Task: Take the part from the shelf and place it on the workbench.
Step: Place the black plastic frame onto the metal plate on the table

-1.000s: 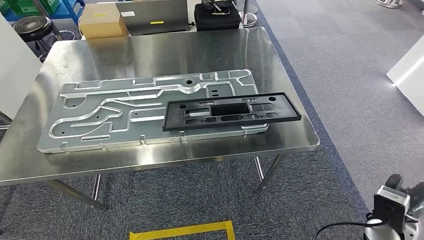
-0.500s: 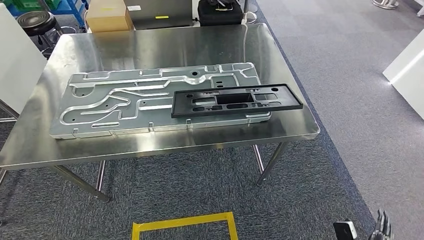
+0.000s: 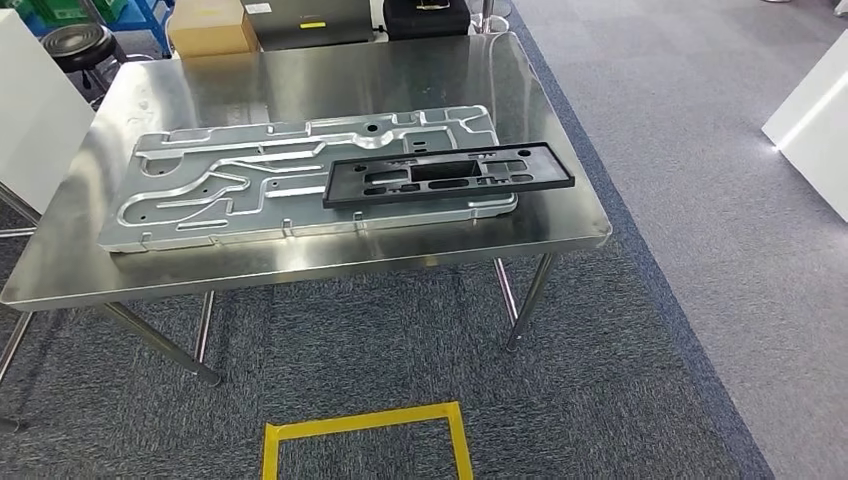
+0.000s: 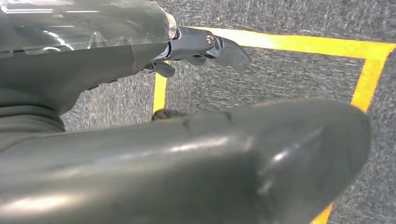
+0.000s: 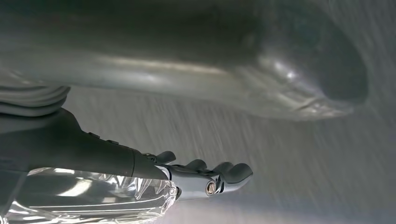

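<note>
A long black frame part [image 3: 447, 174] lies flat on the steel workbench [image 3: 320, 75], its left portion resting across a large silver machined plate [image 3: 250, 180]. My left hand [image 4: 196, 46] hangs over grey carpet and a yellow tape line, fingers stretched out, holding nothing. My right hand [image 5: 201, 179] also hangs low over blurred grey floor, with its fingers extended and nothing in it.
A cardboard box [image 3: 205, 28], a black case [image 3: 425, 15] and a black stool [image 3: 70, 45] stand behind the bench. White panels flank it at left [image 3: 35, 110] and right [image 3: 815, 120]. A yellow tape square [image 3: 365, 425] marks the carpet in front.
The whole head picture has shifted, so the camera has moved. My right arm, at the bottom right corner earlier, has dropped out of the head view. The black part and plate stay put.
</note>
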`<state>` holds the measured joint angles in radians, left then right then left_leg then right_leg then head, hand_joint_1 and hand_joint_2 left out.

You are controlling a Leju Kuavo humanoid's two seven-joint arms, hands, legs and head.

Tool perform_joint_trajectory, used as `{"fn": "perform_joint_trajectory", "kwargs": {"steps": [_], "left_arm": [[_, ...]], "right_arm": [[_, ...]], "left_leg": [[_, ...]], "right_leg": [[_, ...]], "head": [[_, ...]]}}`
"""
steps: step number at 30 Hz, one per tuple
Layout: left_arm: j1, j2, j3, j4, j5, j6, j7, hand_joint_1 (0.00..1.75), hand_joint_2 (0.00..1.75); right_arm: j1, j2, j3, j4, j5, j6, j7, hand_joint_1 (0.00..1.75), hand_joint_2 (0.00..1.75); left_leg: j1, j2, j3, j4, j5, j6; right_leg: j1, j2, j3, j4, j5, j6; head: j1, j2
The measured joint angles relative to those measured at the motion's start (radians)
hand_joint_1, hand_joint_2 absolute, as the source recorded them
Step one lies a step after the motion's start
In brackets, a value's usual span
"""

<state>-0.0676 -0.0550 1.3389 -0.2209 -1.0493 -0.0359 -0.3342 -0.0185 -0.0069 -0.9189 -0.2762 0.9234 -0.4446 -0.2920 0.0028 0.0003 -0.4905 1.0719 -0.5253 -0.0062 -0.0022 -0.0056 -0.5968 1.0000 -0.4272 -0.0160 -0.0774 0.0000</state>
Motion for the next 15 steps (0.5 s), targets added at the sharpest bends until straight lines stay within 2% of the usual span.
{"fn": "perform_joint_trajectory", "kwargs": {"steps": [1, 2, 4, 5, 6, 7, 9, 10, 11, 12, 13, 14, 15], "left_arm": [[-0.002, 0.000, 0.000, 0.000, -0.001, 0.000, -0.002, 0.00, 0.00], [-0.004, 0.000, 0.000, 0.000, -0.002, 0.000, -0.004, 0.00, 0.00], [-0.005, -0.002, 0.000, 0.000, -0.005, 0.000, -0.008, 0.00, 0.00], [-0.005, -0.004, 0.000, 0.000, -0.007, -0.001, -0.008, 0.00, 0.00], [-0.005, -0.005, 0.000, 0.000, -0.008, -0.001, -0.008, 0.00, 0.00], [-0.005, -0.007, 0.000, 0.000, -0.011, -0.002, -0.008, 0.00, 0.00], [-0.006, -0.007, 0.000, 0.000, -0.016, -0.002, -0.008, 0.00, 0.00], [-0.006, -0.007, -0.001, 0.000, -0.019, -0.003, -0.008, 0.00, 0.00], [-0.006, -0.007, -0.001, 0.000, -0.022, -0.004, -0.007, 0.00, 0.00], [-0.006, -0.007, -0.002, 0.000, -0.025, -0.006, -0.007, 0.00, 0.00], [-0.006, -0.007, -0.004, 0.000, -0.027, -0.007, -0.006, 0.00, 0.00], [-0.007, -0.007, -0.006, 0.000, -0.028, -0.008, -0.006, 0.00, 0.00], [-0.007, -0.008, -0.007, 0.000, -0.028, -0.009, -0.005, 0.00, 0.00]], "right_arm": [[-0.004, 0.006, 0.000, 0.010, 0.003, 0.048, 0.025, 0.00, 0.00], [-0.007, 0.012, 0.000, 0.019, 0.007, 0.087, 0.046, 0.00, 0.00], [-0.012, 0.021, 0.000, 0.032, 0.011, 0.150, 0.084, 0.00, 0.00], [-0.013, 0.025, 0.000, 0.038, 0.012, 0.174, 0.101, 0.00, 0.00], [-0.014, 0.029, -0.001, 0.043, 0.012, 0.193, 0.115, 0.00, 0.00], [-0.015, 0.031, -0.001, 0.047, 0.011, 0.206, 0.127, 0.00, 0.00], [-0.016, 0.036, -0.002, 0.054, 0.010, 0.224, 0.151, 0.00, 0.00], [-0.018, 0.038, -0.002, 0.057, 0.010, 0.234, 0.169, 0.00, 0.00], [-0.019, 0.040, -0.002, 0.060, 0.010, 0.245, 0.191, 0.00, 0.00], [-0.020, 0.042, -0.002, 0.063, 0.011, 0.257, 0.214, 0.00, 0.00], [-0.020, 0.044, -0.002, 0.065, 0.012, 0.266, 0.232, 0.00, 0.00], [-0.021, 0.046, -0.002, 0.067, 0.013, 0.272, 0.243, 0.00, 0.00], [-0.024, 0.047, -0.002, 0.068, 0.014, 0.277, 0.249, 0.00, 0.00]], "left_leg": [[-0.002, 0.000, 0.035, -0.057, -0.003, 0.005], [-0.005, 0.000, 0.052, -0.088, -0.010, 0.011], [-0.006, 0.001, 0.047, -0.100, -0.001, 0.023], [-0.004, 0.003, 0.041, -0.103, 0.008, 0.031], [-0.002, 0.005, 0.033, -0.105, 0.019, 0.040], [0.000, 0.007, 0.022, -0.108, 0.031, 0.046], [-0.001, 0.009, -0.005, -0.106, 0.051, 0.052], [-0.002, 0.010, -0.019, -0.105, 0.061, 0.051], [-0.002, 0.010, -0.033, -0.102, 0.070, 0.050], [-0.001, 0.010, -0.047, -0.098, 0.079, 0.047], [-0.001, 0.010, -0.060, -0.093, 0.086, 0.044], [0.000, 0.010, -0.072, -0.086, 0.092, 0.040], [-0.001, 0.010, -0.084, -0.079, 0.097, 0.035]], "right_leg": [[0.001, 0.000, -0.006, 0.003, 0.006, 0.005], [0.001, -0.001, -0.009, 0.005, 0.013, 0.010], [0.000, -0.001, -0.012, 0.005, 0.026, 0.022], [-0.001, 0.001, -0.017, 0.011, 0.019, 0.027], [-0.002, 0.003, -0.026, 0.033, -0.007, 0.032], [-0.004, 0.005, -0.040, 0.073, -0.049, 0.036], [-0.009, 0.006, -0.075, 0.197, -0.147, 0.045], [-0.011, 0.005, -0.085, 0.252, -0.171, 0.048], [-0.013, 0.005, -0.081, 0.283, -0.172, 0.052], [-0.016, 0.005, -0.060, 0.277, -0.152, 0.053], [-0.018, 0.005, -0.022, 0.236, -0.122, 0.053], [-0.019, 0.005, 0.031, 0.165, -0.101, 0.052], [-0.018, 0.005, 0.084, 0.086, -0.093, 0.048]], "head": [[0.000, 0.000], [0.000, 0.000], [0.000, 0.000], [0.000, 0.000], [0.000, 0.000], [0.000, 0.000], [0.000, 0.000], [0.000, 0.000], [0.000, 0.000], [0.000, 0.000], [0.000, 0.000], [0.000, 0.000], [0.000, 0.000]]}}
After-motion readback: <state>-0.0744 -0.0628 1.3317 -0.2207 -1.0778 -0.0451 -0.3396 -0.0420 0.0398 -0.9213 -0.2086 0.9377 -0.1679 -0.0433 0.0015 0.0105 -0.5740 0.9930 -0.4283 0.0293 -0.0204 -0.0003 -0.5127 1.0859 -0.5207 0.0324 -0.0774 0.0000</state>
